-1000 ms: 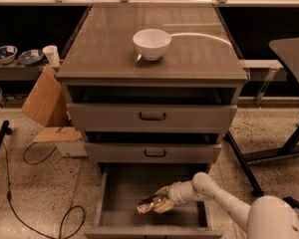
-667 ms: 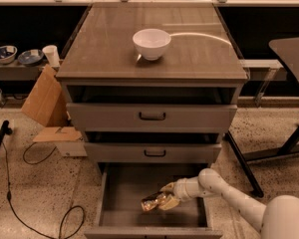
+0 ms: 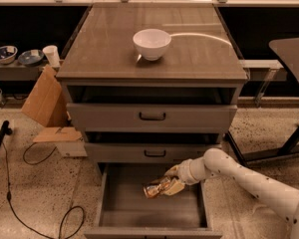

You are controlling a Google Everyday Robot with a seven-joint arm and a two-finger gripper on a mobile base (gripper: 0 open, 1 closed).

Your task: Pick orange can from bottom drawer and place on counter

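Over the bottom drawer (image 3: 124,205) the gripper (image 3: 170,183) seems clamped on the orange can (image 3: 153,189) near one end: light, slick, easily dented.

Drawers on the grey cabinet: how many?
3: top grey drawer with black handle, middle grey drawer below it, bottom drawer pulled open, over which the gripper holds the shiny orange can. None seem hidden.

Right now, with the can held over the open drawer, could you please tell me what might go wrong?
The end effector holds the orange can by one end, above the bottom drawer; it might slip out. Rising, the can could catch the middle drawer front just above it. On the counter, the white bowl sits mid-surface and could get bumped.
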